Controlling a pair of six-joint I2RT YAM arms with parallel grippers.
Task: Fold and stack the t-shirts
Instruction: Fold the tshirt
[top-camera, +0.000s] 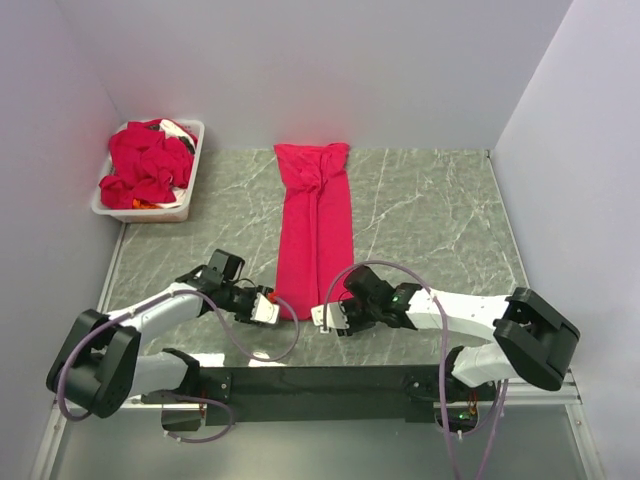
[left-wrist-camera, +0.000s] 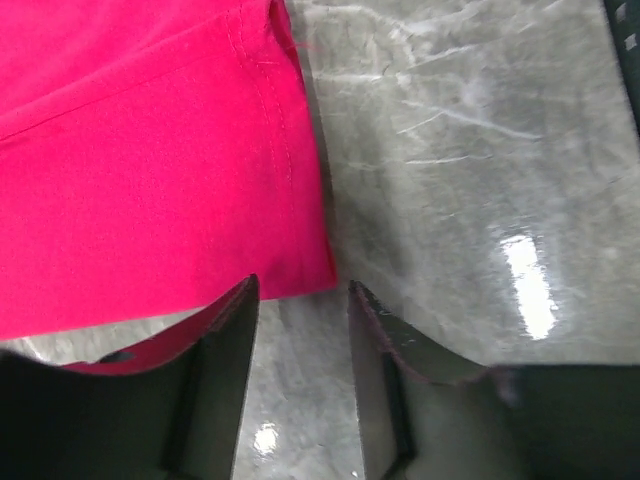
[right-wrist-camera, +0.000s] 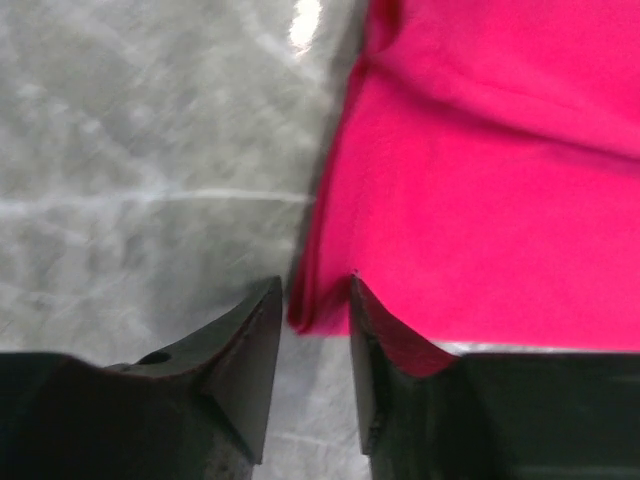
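Right end effector (right-wrist-camera: 313, 285) straddling t-shirt (right-wrist-camera: 500, 200) corner

A crimson-red t-shirt (top-camera: 316, 225), folded long and narrow, lies on the grey-green marbled table (top-camera: 430, 215). The left gripper (top-camera: 268, 308) and right gripper (top-camera: 322, 316) sit at its 2 near corners. Crumpled red t-shirts (top-camera: 148, 165) fill the white rectangular plastic bin (top-camera: 140, 212)

The t-shirt (top-camera: 315, 225) is plain crimson on a grey-green marbled table (top-camera: 430, 210) veined white. Left of the t-shirt, a white bin (top-camera: 140, 213) holds crimson crumpled t-shirts (top-camera: 148, 165).
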